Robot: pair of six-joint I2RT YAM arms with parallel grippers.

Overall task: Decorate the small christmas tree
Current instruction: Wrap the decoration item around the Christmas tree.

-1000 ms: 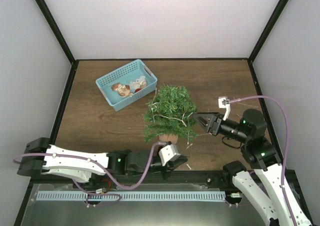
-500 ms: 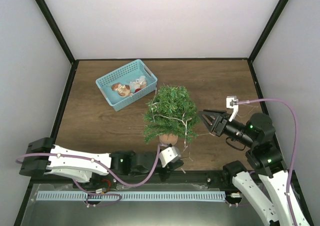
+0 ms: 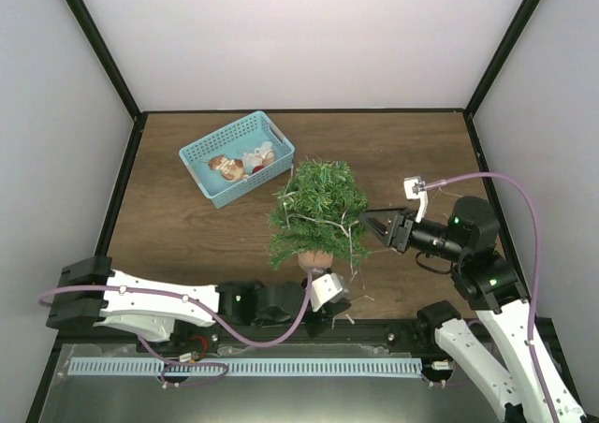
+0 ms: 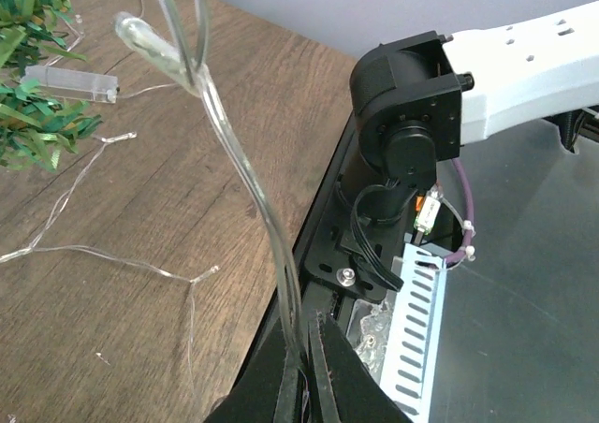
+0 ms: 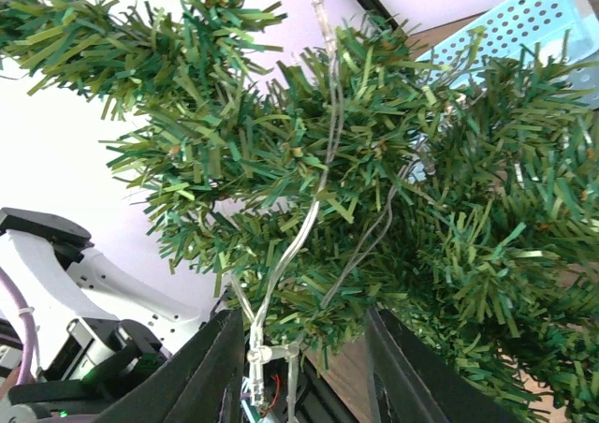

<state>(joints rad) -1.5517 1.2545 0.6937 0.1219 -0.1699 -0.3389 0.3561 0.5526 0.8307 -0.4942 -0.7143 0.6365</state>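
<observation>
**Tree's mid-counter, light string in one pincer**

From the top view: the small christmas tree (image 3: 318,208) stands upright in its brown pot (image 3: 315,257) around the middle of the counter (image 3: 178,236). The light-blue basket (image 3: 201,152) sits just up and left of it with a few ornaments (image 3: 239,166) inside. The left pincer (image 3: 337,309) is low at the near edge, just in front of the pot. The right pincer (image 3: 368,223) points in at the tree's right side, with its tips at the outer needles.

From the left wrist, we see the left pincer (image 4: 301,343) clenched on a clear light string (image 4: 253,180), pinched right between the tips. The string climbs toward the green branches in the top-left corner, and thinner strands lie loose on the wood.

From the right wrist, the right pincer (image 5: 301,328) is released. Its fingers (image 5: 215,376) stand well apart, and the string hangs down through the gap without either one squeezing it, as far as we can tell. Beyond them the tree fills the frame, with the string threaded up over the branches and a corner of the basket peeking in at the top right.
</observation>
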